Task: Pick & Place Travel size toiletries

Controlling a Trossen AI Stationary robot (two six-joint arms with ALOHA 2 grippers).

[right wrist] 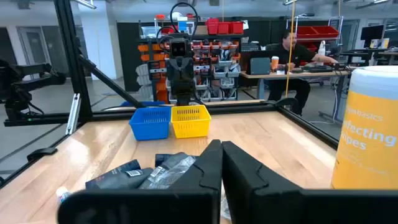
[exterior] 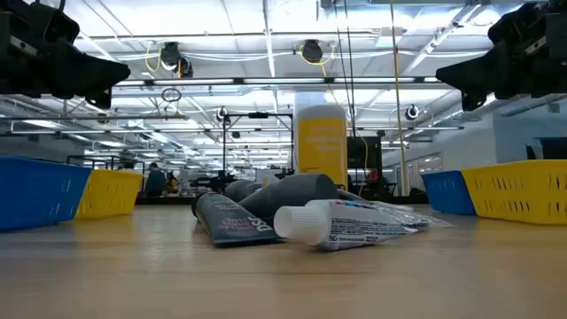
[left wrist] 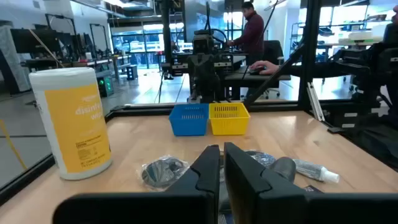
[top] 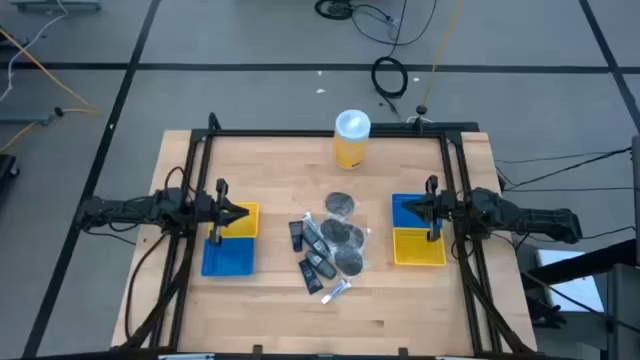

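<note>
The travel size toiletries [top: 330, 245] lie in a loose pile at the table's middle: dark-grey discs [top: 341, 205], black tubes [top: 315, 255] and a whitish tube [top: 337, 291], which lies nearest in the low view [exterior: 345, 223]. My left gripper [top: 246, 214] hovers shut over the left pair of trays, pointing toward the pile, with nothing between its fingers [left wrist: 222, 165]. My right gripper [top: 403, 208] hovers shut over the right pair of trays, facing the pile from the other side, also holding nothing [right wrist: 221, 158].
A yellow tray [top: 243, 222] and a blue tray [top: 228, 257] stand at the left. A blue tray [top: 408, 210] and a yellow tray [top: 418, 247] stand at the right. A tall yellow canister [top: 352, 138] with a white lid stands at the far edge. People sit beyond the table.
</note>
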